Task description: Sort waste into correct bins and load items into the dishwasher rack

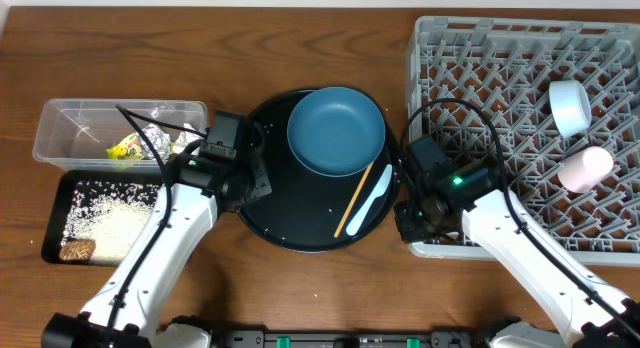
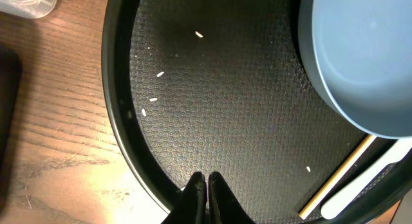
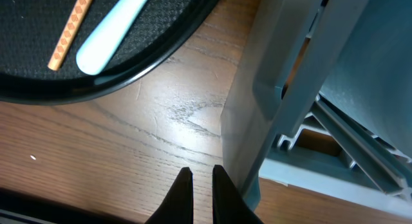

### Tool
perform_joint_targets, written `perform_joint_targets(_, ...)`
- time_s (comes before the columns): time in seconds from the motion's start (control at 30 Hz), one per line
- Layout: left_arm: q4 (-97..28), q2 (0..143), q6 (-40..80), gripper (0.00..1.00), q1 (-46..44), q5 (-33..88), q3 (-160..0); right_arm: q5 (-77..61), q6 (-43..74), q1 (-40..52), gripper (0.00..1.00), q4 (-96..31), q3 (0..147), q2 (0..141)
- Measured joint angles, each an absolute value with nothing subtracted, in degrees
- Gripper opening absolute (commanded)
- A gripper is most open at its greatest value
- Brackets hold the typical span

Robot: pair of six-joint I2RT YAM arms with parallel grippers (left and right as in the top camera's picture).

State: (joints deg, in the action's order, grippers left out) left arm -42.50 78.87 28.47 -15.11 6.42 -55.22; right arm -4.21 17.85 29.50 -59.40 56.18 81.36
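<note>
Dark blue round plate [image 1: 336,130] staged on round black tray [image 1: 290,210], likely awaiting racking | left gripper [image 2: 206,180] fingers together, empty | right gripper [image 3: 201,176] fingers slightly apart, empty

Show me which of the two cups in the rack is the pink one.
The pink cup is the one nearer the robot, by the right edge of the rack. The other cup, just behind it, is pale blue.

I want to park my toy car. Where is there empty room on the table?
Bare wood runs along the far edge, above the clear plastic tub, up to the grey plastic rack. The round black tray's left half holds only rice grains. Its right side is crowded: round blue plate, wooden chopstick, white plastic spoon.
</note>
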Motion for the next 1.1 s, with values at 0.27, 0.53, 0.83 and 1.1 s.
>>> perform_joint_targets(0.27,-42.6,78.9,28.5,0.06,-15.1,6.4,-55.2,-3.2,17.8,29.5,0.09,-60.9,56.2,81.4)
perform_joint_targets(0.53,-42.9,78.9,28.5,0.06,-15.1,6.4,-55.2,-6.4,16.8,29.4,0.22,-58.1,56.5,81.4)
perform_joint_targets(0.83,-37.3,78.9,28.4,0.31,-15.1,6.4,-55.2,-14.2,14.6,29.4,0.28,-60.7,72.9,82.0)
perform_joint_targets(1.1,-27.6,81.0,28.5,0.41,-15.1,6.5,-55.2,-8.1,14.5,29.0,0.30,-69.3,77.8,81.9)
